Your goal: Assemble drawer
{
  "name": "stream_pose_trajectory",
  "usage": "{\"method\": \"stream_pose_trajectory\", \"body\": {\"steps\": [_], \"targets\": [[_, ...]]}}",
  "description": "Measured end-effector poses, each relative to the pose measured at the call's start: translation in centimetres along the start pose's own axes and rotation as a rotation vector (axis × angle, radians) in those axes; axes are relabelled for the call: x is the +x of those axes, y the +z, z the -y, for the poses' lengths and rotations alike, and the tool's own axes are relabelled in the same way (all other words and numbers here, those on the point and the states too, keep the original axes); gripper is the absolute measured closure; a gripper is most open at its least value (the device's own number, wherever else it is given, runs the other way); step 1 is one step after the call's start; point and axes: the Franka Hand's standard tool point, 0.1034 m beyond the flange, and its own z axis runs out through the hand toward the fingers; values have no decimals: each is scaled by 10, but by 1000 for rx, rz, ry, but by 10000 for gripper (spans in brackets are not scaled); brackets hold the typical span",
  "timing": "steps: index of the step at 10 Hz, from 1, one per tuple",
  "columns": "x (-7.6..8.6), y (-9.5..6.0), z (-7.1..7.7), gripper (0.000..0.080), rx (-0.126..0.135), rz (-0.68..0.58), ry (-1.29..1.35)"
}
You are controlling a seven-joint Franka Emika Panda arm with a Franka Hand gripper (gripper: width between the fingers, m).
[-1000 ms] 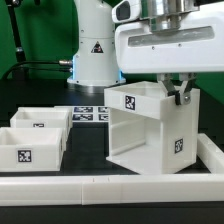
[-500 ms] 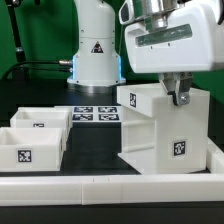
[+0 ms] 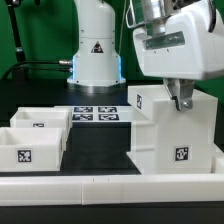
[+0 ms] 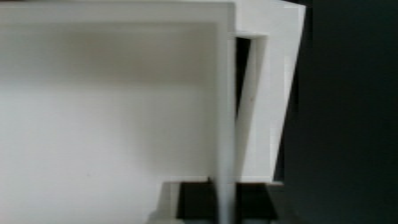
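The white box shell of the drawer [image 3: 176,135] stands on the black table at the exterior view's right, open side facing left, with tags on its side and front. My gripper [image 3: 180,100] is shut on the top edge of its near wall. In the wrist view the thin wall [image 4: 228,110] runs between my dark fingers [image 4: 196,200], with my gripper [image 4: 228,203] closed on it. Two small open-topped trays stand at the exterior view's left, one in front [image 3: 30,147] and one behind [image 3: 42,119]. Their knobs do not show.
The marker board [image 3: 97,113] lies flat on the table between the trays and the shell. A long low white border rail [image 3: 110,186] runs along the front and up the right side [image 3: 214,150]. The arm's base [image 3: 95,50] stands behind.
My gripper has moved toward the exterior view's right, and the box shell has slid with it, closer to the right-hand rail. The trays have not moved.
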Motion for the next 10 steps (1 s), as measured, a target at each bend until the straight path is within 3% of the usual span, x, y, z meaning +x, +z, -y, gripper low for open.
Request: {"method": "stream_pose_trajectory", "body": {"steps": [5,10], "targets": [[-9,6,19,757,-6,14,46],[-3,8,23,757,-42,26,76]]}}
